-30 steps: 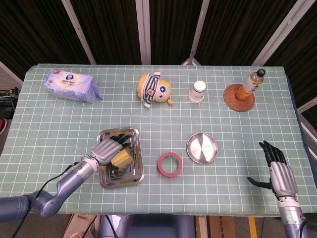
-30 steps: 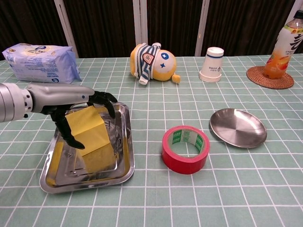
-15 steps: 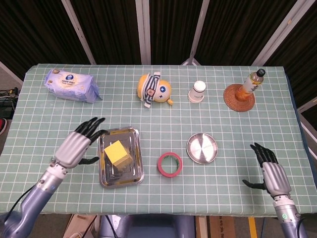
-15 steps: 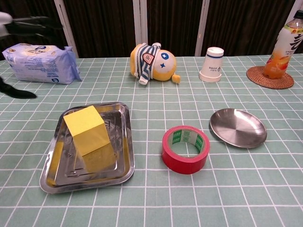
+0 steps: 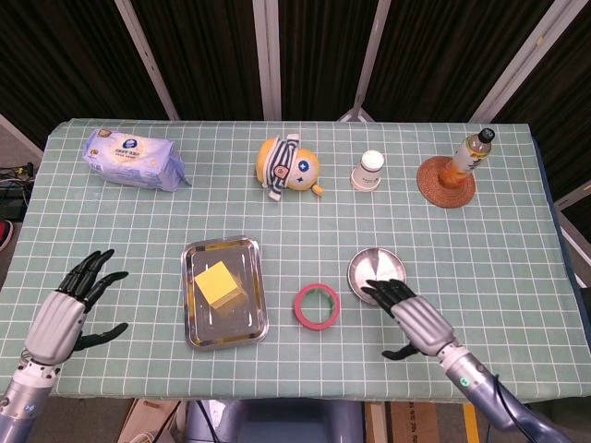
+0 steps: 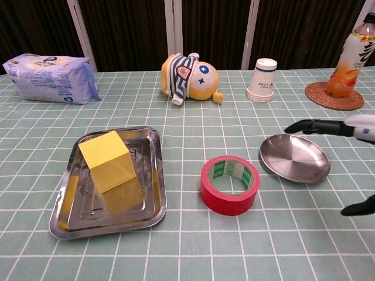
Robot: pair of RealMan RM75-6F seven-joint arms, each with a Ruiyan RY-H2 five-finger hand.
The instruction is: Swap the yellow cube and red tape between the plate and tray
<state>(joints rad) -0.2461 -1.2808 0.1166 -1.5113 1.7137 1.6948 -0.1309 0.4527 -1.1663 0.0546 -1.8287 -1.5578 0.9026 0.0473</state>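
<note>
moved: left hand [image 5: 69, 312] has let go of the yellow cube [image 5: 217, 282] in the tray [image 5: 251, 318] and backed off, fingers spread, empty
right hand [image 5: 414, 320]: has swung in beside the plate [image 5: 369, 263], open, nothing held
risk: red tape [image 5: 317, 305] lies flat on the table, so fingers could easily push it away

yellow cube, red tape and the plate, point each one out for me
yellow cube [image 5: 215, 281], head view, on its top face
red tape [image 6: 229, 184], chest view, on the roll's outer red wall
plate [image 5: 362, 279], head view, on its bare left part
</note>
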